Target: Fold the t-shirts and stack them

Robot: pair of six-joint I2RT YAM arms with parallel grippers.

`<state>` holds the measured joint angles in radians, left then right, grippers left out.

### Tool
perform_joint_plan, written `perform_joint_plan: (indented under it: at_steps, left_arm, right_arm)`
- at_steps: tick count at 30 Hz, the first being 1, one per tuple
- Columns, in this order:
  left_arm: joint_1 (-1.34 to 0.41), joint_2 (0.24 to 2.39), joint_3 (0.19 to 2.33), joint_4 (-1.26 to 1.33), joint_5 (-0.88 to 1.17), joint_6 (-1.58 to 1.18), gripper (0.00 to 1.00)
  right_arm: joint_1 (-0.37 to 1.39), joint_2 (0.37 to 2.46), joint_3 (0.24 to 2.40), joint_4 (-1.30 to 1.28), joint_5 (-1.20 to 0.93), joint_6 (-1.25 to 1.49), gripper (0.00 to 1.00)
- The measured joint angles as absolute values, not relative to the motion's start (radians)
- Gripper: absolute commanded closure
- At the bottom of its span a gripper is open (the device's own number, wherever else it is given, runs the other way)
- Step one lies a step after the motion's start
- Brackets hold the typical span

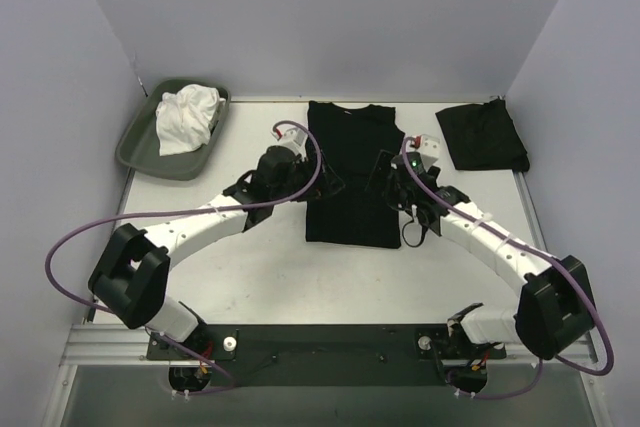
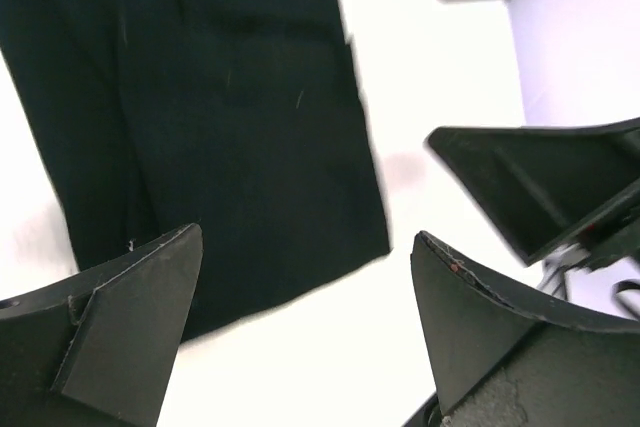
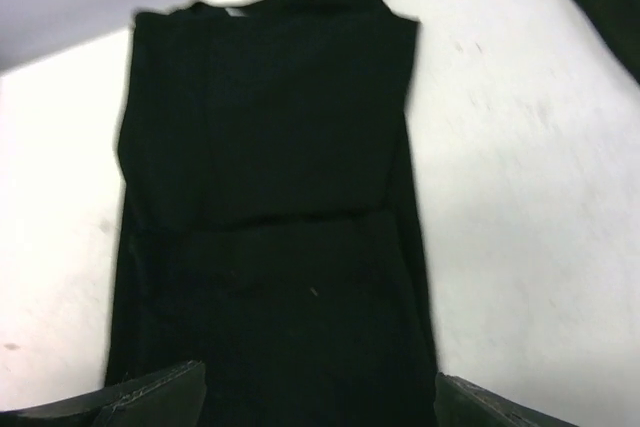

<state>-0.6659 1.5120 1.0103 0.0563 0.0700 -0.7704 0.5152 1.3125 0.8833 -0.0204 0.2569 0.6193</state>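
White tabletop and pale lavender walls surround the work. The left gripper holds its 2 dark, wedge-shaped fingers spread wide with nothing between them, poised over a side edge and corner of the black t-shirt. The right gripper is spread just as wide and also empty. It sits above the shirt's opposite side, looking up its length toward the collar. We cannot tell whether either gripper touches the cloth.

The t-shirt lies flat at the table's centre between the 2 grippers, collar toward the far wall. Its sleeves are turned in, so it forms 1 long narrow rectangle. We judge the sideways folds done and the lengthwise fold in hand. The next move calls for both grippers to pinch the near hem at its corners and carry it evenly toward the collar. The packet then goes to the folded shirt, a compact dark square at the far right.

The cloth looks thin, soft and matte, with a faint step where layers overlap and some lint specks. It will likely sag and slip if gripped unevenly. At the far left, a shallow grey-green tray with rounded corners holds a crumpled white cloth.
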Motion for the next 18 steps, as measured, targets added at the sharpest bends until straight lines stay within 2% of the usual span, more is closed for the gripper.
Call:
perform_joint_plan:
  at_steps: [8, 18]
  left_arm:
    - [-0.720, 1.461, 0.780, 0.025, 0.049, -0.796, 0.05]
    - [-0.739, 1.387, 0.580, 0.057, 0.025, -0.836, 0.05]
  right_arm:
    - [0.535, 1.079, 0.620, -0.124, 0.257, 0.657, 0.02]
    - [0.552, 0.927, 0.500, -0.160, 0.265, 0.709, 0.03]
